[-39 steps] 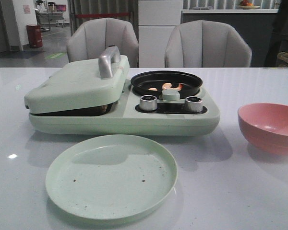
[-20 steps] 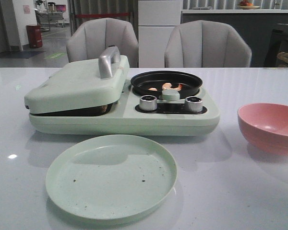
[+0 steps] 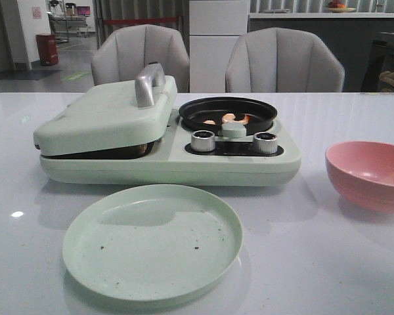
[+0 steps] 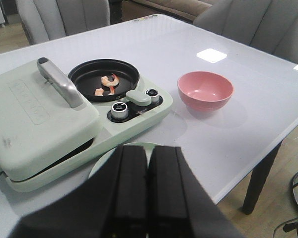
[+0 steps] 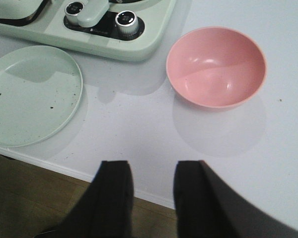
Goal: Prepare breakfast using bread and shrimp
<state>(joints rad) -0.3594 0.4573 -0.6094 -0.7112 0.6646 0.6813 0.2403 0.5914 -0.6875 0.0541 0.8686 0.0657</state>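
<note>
On the white table (image 3: 354, 262), furthest left, sits a pale green breakfast maker (image 3: 164, 154). Its hinged lid (image 3: 105, 118) is down over the left half, with a silver handle (image 3: 148, 84) on top. A dark gap shows under the lid's front edge, but I cannot tell whether the bread is in there; no slice is visible anywhere.

In front of the appliance, nearer the robot, lies a round pale green plate (image 3: 152, 241), bare except for a few dark crumbs.

On the right half of the appliance rests a small black frying pan (image 3: 227, 113), and the shrimp (image 3: 228, 119) lie in it, a few pink-orange curls close together. Just in front of the pan are two silver knobs (image 3: 203, 140), with the pan's green handle stub between them.

Further right, apart from the appliance, stands an empty pink bowl (image 3: 368, 174).

The left gripper (image 4: 148, 183) hangs above the near edge of the table, its two black fingers slightly parted with nothing clearly visible between them. The right gripper (image 5: 151, 191) hovers over the table's near edge, short of the bowl, its fingers parted and holding nothing.
</note>
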